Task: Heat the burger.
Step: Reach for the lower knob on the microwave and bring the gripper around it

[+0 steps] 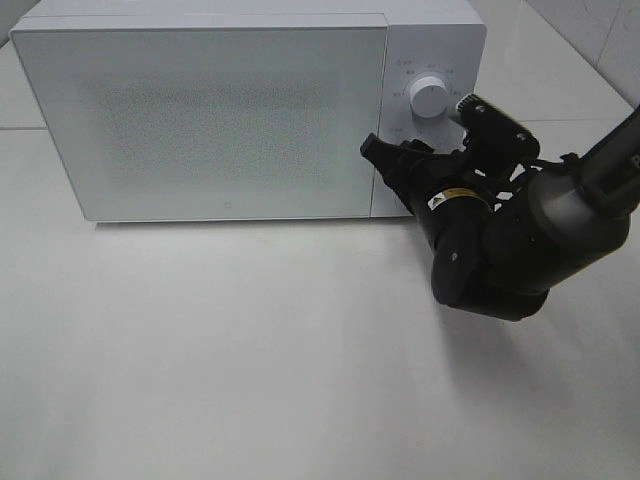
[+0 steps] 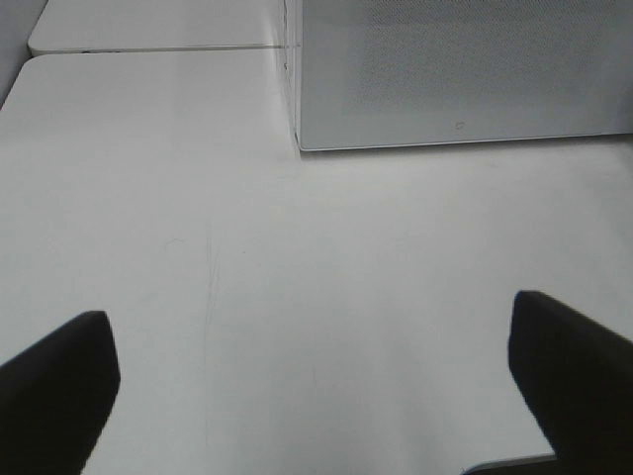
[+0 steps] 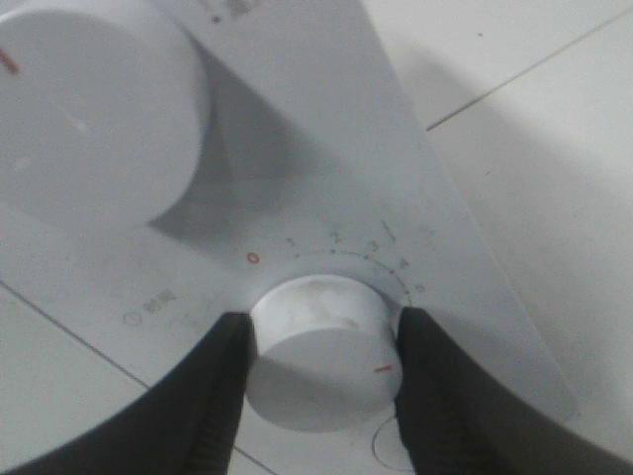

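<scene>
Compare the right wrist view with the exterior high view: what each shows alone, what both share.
Right wrist only: the right gripper closed on the lower knob, with its red mark and numbered scale. Exterior high only: the microwave's closed door and the right arm, which hides the lower knob there. Both: the upper knob and the white control panel. The burger shows in neither.

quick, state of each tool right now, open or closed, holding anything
Left tool: open, holding nothing.
Right tool: closed on the round white lower dial of the white microwave oven.
</scene>
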You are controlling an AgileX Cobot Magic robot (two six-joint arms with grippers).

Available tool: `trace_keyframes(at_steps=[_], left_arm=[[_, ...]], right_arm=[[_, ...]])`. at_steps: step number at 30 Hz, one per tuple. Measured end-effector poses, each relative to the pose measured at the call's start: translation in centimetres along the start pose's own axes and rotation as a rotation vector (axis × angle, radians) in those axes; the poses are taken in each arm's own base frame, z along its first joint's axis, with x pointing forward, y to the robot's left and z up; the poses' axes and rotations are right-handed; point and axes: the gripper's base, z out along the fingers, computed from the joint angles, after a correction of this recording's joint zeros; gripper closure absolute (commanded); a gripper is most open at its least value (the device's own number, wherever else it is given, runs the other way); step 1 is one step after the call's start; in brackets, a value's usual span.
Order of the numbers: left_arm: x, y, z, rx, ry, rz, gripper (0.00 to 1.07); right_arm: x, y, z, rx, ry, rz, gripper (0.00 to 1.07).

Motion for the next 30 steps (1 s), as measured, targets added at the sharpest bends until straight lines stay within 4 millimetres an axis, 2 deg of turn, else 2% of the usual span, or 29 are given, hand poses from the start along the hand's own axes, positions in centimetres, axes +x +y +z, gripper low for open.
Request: trace_keyframes(at_steps=[1,4,7,10,12,15,16,18,20,30], left_arm=[[0.00,0.00,0.00,0.000,0.000,0.000,0.06],[0.00,0.00,0.00,0.000,0.000,0.000,0.06],[0.00,0.00,0.00,0.000,0.000,0.000,0.06],[0.00,0.00,0.00,0.000,0.000,0.000,0.06],[0.00,0.00,0.00,0.000,0.000,0.000,0.06],[0.00,0.00,0.00,0.000,0.000,0.000,0.06],[0.00,0.00,0.00,0.000,0.000,0.000,0.06],[0.00,0.00,0.00,0.000,0.000,0.000,0.06],[0.00,0.00,0.00,0.000,0.000,0.000,0.06],[0.00,0.00,0.00,0.000,0.000,0.000,0.06]], right_arm=[[0.04,0.00,-0.02,-0.001,0.004,0.098,1.07],[0.06,-0.01,-0.03,-0.003,0.006,0.139,1.07],[0.10,-0.08,-0.08,-0.011,0.016,0.373,1.07],[0.07,-0.06,-0.06,-0.015,0.015,0.421,1.07],[0.06,-0.09,-0.09,-0.021,0.021,0.589,1.07],[0.05,-0.09,-0.09,-0.022,0.020,0.637,1.07],[0.03,-0.08,-0.09,-0.022,0.020,0.732,1.07],[0.03,-0.08,-0.09,-0.023,0.020,0.776,1.07],[-0.01,-0.06,-0.09,-0.026,0.019,0.914,1.07],[-0.04,-0.04,-0.09,-0.026,0.020,1.148,1.07]])
